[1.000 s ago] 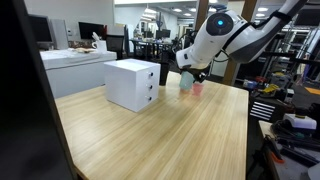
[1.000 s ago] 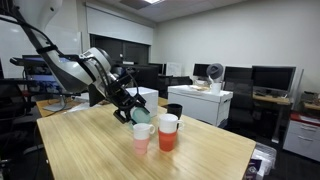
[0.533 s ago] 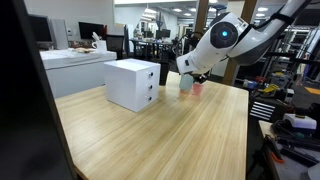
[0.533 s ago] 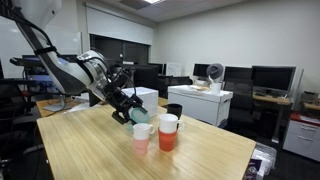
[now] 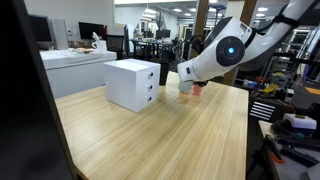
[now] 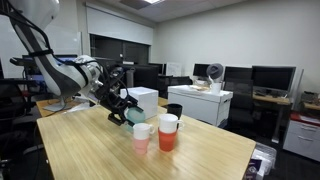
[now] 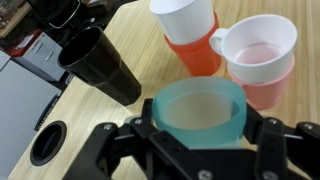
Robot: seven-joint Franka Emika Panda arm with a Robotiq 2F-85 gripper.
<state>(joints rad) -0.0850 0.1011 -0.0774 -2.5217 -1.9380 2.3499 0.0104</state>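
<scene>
Pinching the teal cup point(image 7: 195, 105), the tool point(image 7: 198, 128) has it seated squarely between its fingers point(image 7: 268, 138).

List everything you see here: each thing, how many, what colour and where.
teal cup: one, teal, between the gripper's fingers
orange cup: one, orange, on the table, with a white cup nested in it
pink cup: one, pink, beside the orange cup, with a white handled cup nested in it
black cup: one, black, on the table near the orange cup
drawer box: one, white, on the table
table: one, light wood, under it all
arm: one, white and black, reaching over the table
gripper: one, black, closed on the teal cup
</scene>
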